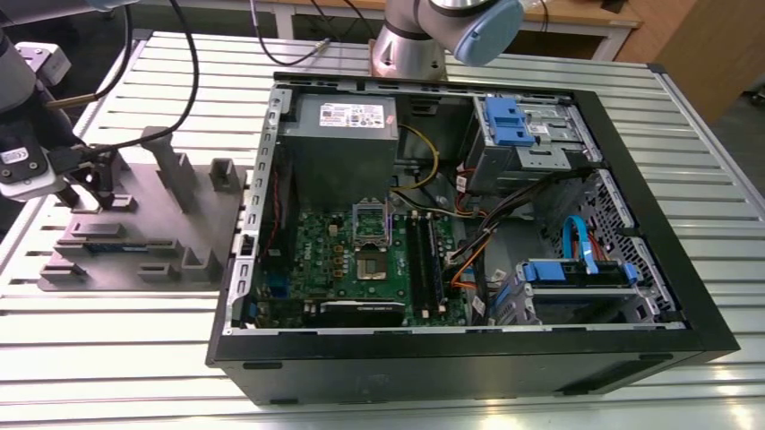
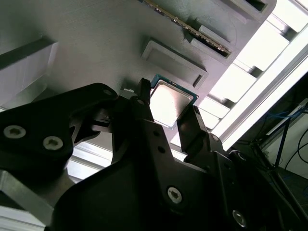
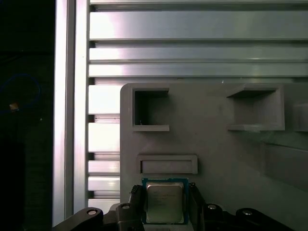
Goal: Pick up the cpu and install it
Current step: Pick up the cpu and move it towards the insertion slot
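The cpu (image 3: 164, 202) lies flat, shiny top up, on the grey fixture block (image 3: 216, 159). It sits just beside a shallow rectangular recess (image 3: 167, 164) in that block. In both wrist views my gripper (image 3: 166, 196) is down over it. One black finger (image 3: 136, 197) stands against one edge of the chip and the other against the opposite edge. The jaws are closed on the cpu, which rests on the block between them.

In the second wrist view the cpu (image 2: 169, 103) shows its silver lid and green rim between the same fingers (image 2: 192, 120).

In the exterior view my gripper (image 1: 93, 188) is low over the fixture block (image 1: 179, 224) at the exterior view's left. It is well apart from the open computer case (image 1: 478, 358). Both stand on the slotted aluminium table (image 1: 120, 358). Inside the case, the motherboard (image 1: 335, 242) lies flat, with its dark square socket (image 1: 373, 260) near the middle of the frame.
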`<state>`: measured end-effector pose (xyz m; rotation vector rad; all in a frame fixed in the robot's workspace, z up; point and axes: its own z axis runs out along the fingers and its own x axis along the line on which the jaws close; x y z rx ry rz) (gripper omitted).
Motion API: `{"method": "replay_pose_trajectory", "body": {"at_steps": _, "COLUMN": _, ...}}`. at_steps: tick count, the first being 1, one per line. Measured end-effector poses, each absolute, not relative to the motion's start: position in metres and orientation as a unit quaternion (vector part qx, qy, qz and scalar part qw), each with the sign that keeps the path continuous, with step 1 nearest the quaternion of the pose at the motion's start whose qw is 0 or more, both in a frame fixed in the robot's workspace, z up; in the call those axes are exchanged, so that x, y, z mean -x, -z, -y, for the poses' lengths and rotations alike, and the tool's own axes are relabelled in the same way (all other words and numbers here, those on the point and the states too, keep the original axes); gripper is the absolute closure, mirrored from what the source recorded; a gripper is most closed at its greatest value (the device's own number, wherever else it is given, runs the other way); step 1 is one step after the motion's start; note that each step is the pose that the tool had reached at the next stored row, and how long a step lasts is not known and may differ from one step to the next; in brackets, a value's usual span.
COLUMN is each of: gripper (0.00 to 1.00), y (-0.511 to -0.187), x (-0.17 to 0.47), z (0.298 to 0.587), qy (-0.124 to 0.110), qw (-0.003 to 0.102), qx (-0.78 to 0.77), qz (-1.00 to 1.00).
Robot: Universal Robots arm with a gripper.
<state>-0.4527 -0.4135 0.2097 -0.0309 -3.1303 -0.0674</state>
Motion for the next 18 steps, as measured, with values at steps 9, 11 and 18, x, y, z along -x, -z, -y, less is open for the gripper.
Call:
{"method": "replay_pose_trajectory", "body": {"at_steps": 9, "gripper": 0.53, "y": -0.2116, "x": 0.4527, "z": 0.4134, "qy": 0.020, "qw": 0.005, "qx": 0.010, "qz": 1.000}}
{"method": "replay_pose_trajectory", "body": {"at_steps": 11, "gripper": 0.53, "y": -0.2117, "x": 0.4527, "z": 0.4133, "qy": 0.019, "qw": 0.005, "qx": 0.010, "qz": 1.000}}
{"method": "replay_pose_trajectory", "body": {"at_steps": 18, "gripper": 0.53, "y": -0.2125, "x": 0.4527, "z": 0.4132, "qy": 0.018, "qw": 0.005, "qx": 0.010, "qz": 1.000}}
